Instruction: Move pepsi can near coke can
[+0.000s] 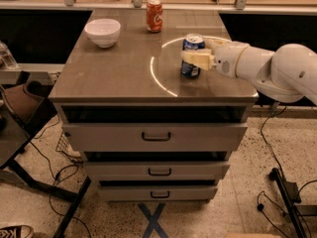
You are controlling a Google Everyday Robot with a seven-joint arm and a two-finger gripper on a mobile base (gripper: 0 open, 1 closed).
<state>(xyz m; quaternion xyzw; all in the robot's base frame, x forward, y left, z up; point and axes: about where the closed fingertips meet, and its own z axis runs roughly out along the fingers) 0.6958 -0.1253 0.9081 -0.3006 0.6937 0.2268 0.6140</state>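
The pepsi can (190,70), dark blue with a silver top, stands upright on the right side of the cabinet top (109,78). My gripper (194,49) reaches in from the right at the can's height. Its near finger (197,59) crosses the front of the can and the other finger is behind it, so the open jaws straddle the can. The coke can (154,15), red-orange with white lettering, stands upright at the back middle of the top, well apart from the pepsi can.
A white bowl (103,31) sits at the back left of the top. The cabinet has three drawers (156,136) below. A dark chair (22,108) and cables are on the floor to the left, and a stand base (287,192) to the right.
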